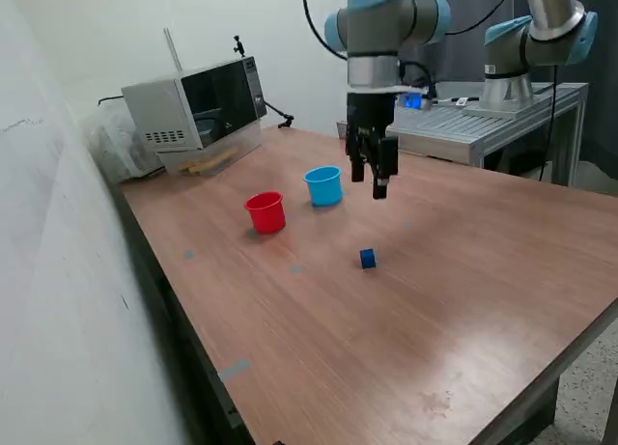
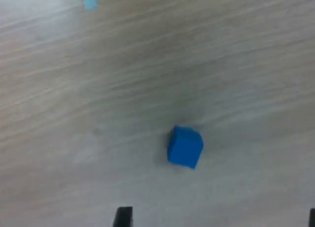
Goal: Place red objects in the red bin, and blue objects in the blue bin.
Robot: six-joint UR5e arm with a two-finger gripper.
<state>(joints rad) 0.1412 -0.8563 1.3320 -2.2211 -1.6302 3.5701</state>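
One dark blue cube (image 1: 368, 259) lies on the wooden table (image 1: 463, 291), in front of the cups. It also shows in the wrist view (image 2: 184, 146). My gripper (image 1: 369, 181) hangs in the air above the table, higher than the cube and just to the exterior view's right of the light blue cup (image 1: 323, 186). Its fingers are apart and hold nothing; in the wrist view two dark fingertips show at the picture's edge. The red cup (image 1: 266, 212) stands to the exterior view's left of the blue cup. No red cubes are in view, and only one blue cube shows.
A microwave (image 1: 198, 110) stands at the table's far corner on the exterior view's left. A second robot arm (image 1: 541, 40) on a grey metal stand (image 1: 483, 126) is behind the table. A wall (image 1: 58, 271) runs along the exterior view's left.
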